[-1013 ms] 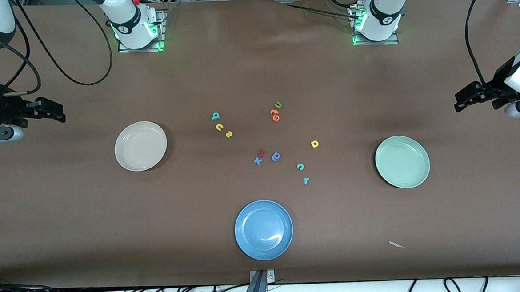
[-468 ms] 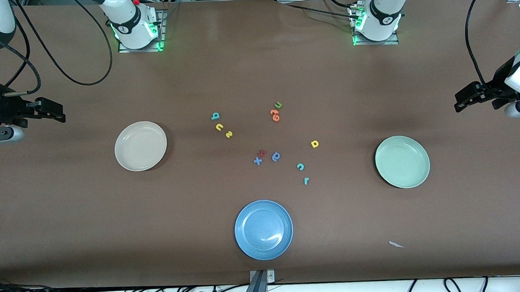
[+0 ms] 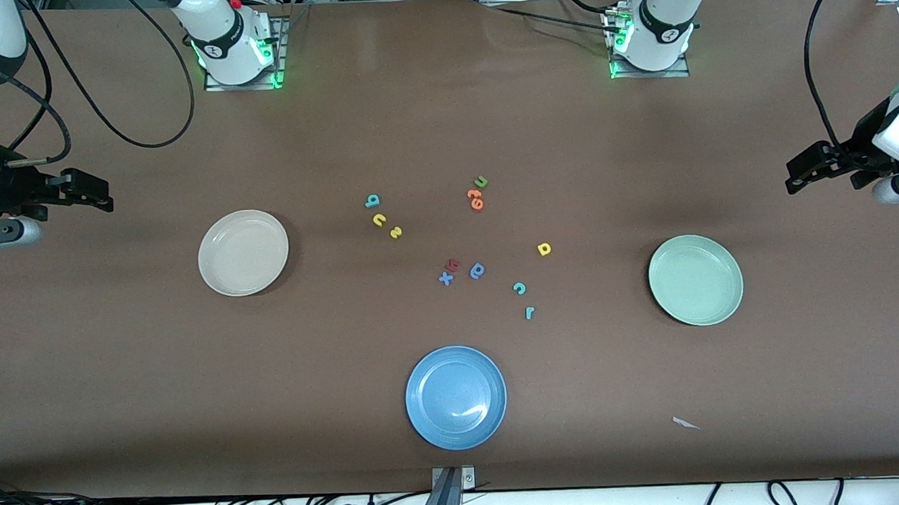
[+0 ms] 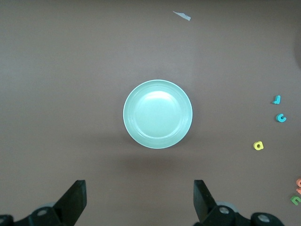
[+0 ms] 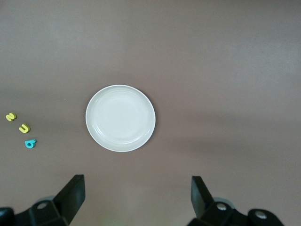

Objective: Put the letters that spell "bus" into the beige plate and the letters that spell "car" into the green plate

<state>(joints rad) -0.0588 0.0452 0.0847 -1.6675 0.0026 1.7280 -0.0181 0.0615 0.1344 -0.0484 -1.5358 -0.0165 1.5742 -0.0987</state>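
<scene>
Brown matte worktop (image 3: 336, 135), smooth, filling the front view edge to edge. Three round shallow plates with raised rims: beige plate (image 3: 243, 252) left of centre, green plate (image 3: 696, 279) right of centre, blue plate (image 3: 455, 398) at lower centre, all bare. Left pincer (image 3: 803, 172) at the right edge, right pincer (image 3: 92, 196) at the left edge, both partly cut off, fingers spread wide, holding nothing, each hanging over bare worktop. Tiny foam letters scattered mid-frame: teal b (image 3: 372, 201), yellow u (image 3: 379, 220), yellow s (image 3: 395, 232) in a slanting row; yellow a (image 3: 544, 249), teal c (image 3: 520, 288), teal r (image 3: 530, 313) lower right. Orange letters (image 3: 475, 199) stacked, hard to read.
</scene>
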